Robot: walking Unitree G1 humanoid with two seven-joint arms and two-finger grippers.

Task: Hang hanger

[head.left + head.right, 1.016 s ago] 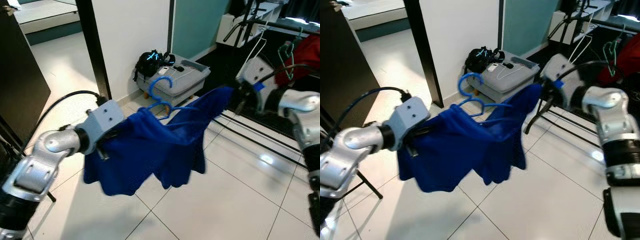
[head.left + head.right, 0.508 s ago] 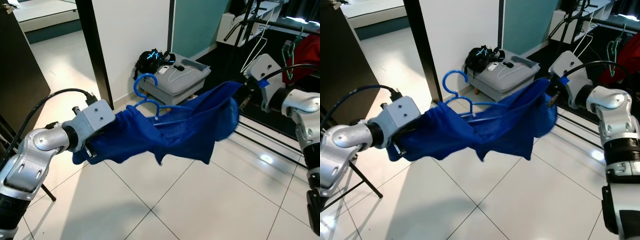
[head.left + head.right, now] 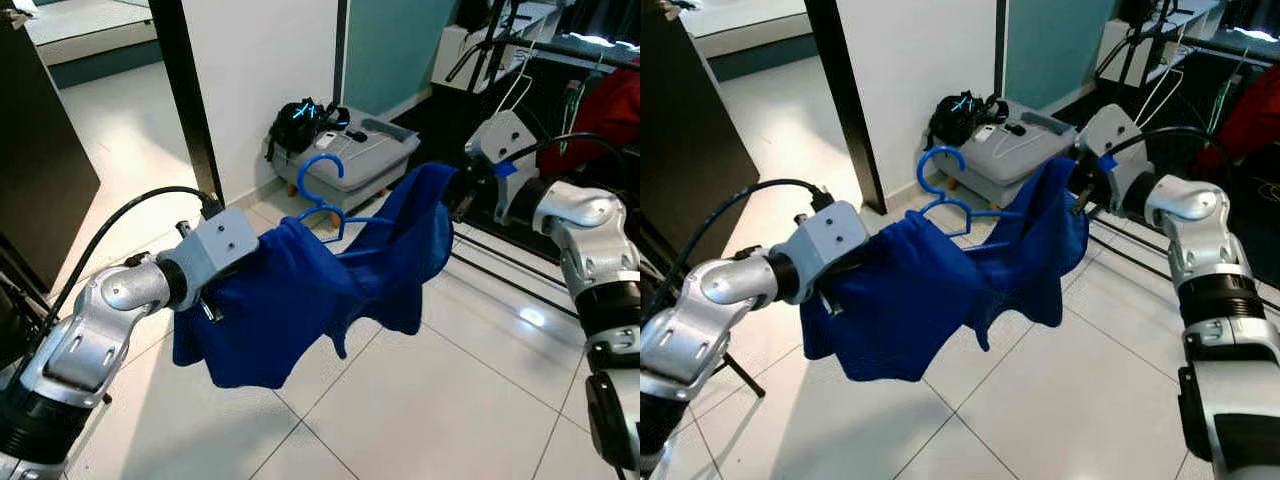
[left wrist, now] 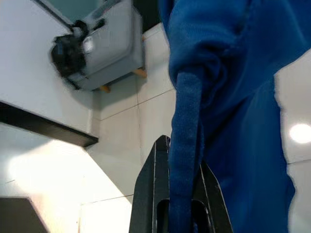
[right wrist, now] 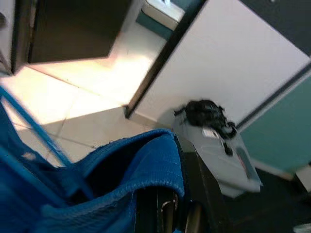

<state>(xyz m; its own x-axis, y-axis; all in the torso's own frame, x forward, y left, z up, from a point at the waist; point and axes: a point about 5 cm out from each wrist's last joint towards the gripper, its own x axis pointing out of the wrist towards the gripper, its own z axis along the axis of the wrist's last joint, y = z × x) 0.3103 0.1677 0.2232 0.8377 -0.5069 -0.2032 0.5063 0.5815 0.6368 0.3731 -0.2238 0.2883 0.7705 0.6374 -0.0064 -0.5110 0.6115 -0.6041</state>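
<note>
Hidden and cut-off parts

The blue hanger (image 3: 325,195) is mostly covered by the blue garment (image 3: 300,300). Both arms are cut by the edges; garment folds partly hide the right gripper's fingertips.

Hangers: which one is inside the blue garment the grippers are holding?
The blue hanger, its hook standing above the blue garment stretched between the left gripper and right gripper. The white hanger hangs on the rack behind.

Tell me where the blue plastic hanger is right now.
The blue plastic hanger sits mid-scene inside the blue garment stretched between left gripper and right gripper, its hook before the grey case.
</note>
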